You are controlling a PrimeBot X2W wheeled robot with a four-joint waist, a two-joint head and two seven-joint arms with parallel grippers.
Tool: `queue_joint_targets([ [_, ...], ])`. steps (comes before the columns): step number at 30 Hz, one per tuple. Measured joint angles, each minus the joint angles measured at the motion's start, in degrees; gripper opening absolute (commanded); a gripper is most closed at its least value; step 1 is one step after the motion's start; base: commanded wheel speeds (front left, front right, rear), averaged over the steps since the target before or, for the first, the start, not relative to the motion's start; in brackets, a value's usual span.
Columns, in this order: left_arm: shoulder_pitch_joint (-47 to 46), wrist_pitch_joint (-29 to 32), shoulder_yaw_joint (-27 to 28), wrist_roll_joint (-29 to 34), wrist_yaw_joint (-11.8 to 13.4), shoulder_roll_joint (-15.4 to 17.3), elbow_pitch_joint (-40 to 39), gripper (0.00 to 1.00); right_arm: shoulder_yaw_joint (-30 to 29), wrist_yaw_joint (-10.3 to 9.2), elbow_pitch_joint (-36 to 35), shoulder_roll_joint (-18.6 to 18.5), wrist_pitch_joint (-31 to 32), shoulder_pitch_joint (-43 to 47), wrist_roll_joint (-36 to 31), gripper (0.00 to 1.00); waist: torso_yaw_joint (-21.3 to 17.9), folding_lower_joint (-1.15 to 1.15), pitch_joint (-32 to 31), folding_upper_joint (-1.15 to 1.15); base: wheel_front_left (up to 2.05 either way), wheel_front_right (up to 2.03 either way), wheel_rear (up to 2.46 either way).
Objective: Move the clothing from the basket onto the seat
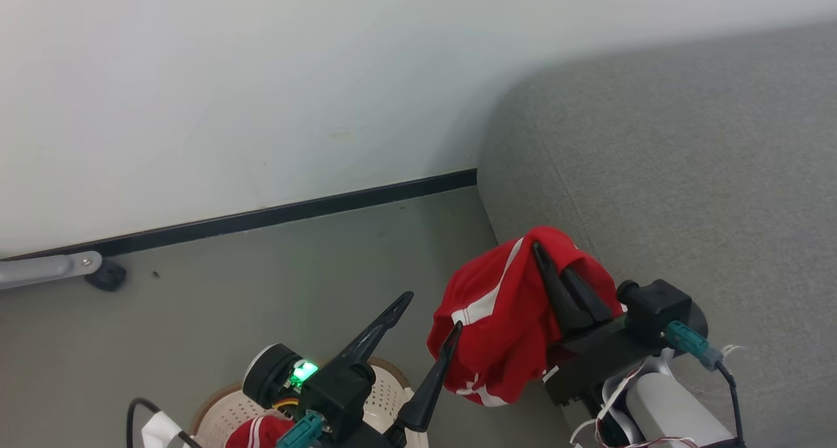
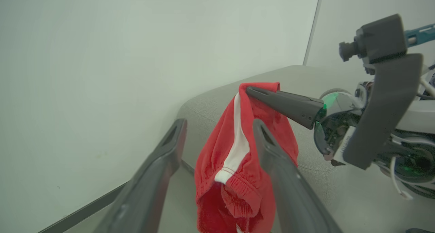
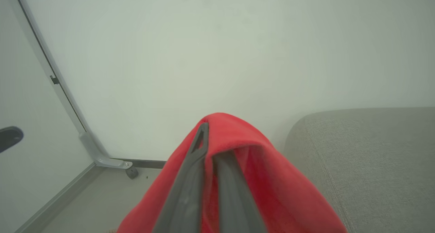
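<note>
1. At the lower left of the head view, the basket (image 1: 387,396) holds a second red garment (image 1: 252,433). Our left gripper (image 1: 433,311) rises over it, fingers spread and empty.
2. At lower centre, our right gripper (image 1: 549,258) pinches the striped red garment (image 1: 487,330), which droops beside the seat's corner. We judge it light and soft, best gripped at a bunched fold.
3. The grey seat (image 1: 686,173) lies at the right. Beyond are the floor (image 1: 261,271) and the white wall (image 1: 261,75).

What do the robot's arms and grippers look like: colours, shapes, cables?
The left gripper and the right gripper each have two long, dark, tapering fingers on a black blocky body. A green light glows at the left wrist. A teal connector with a black cable plugs in at the right wrist. The right forearm is pale.
</note>
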Motion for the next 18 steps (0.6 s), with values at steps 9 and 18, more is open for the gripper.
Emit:
queue_joint_targets([
  [9,-0.04,1.54,-0.87,0.59,0.0,0.54,-1.25,1.0,-4.58,-1.6,-1.71,-1.76,0.0,-0.45,0.34,0.0,-4.54,0.0,2.89,0.0,0.0,0.0,0.0],
  [18,-1.15,3.36,-1.93,1.38,-0.07,0.55,-2.07,1.0,-11.85,-3.15,-3.41,-5.35,-0.01,-4.16,1.16,0.0,-7.11,0.01,7.21,0.0,0.0,0.0,0.0],
])
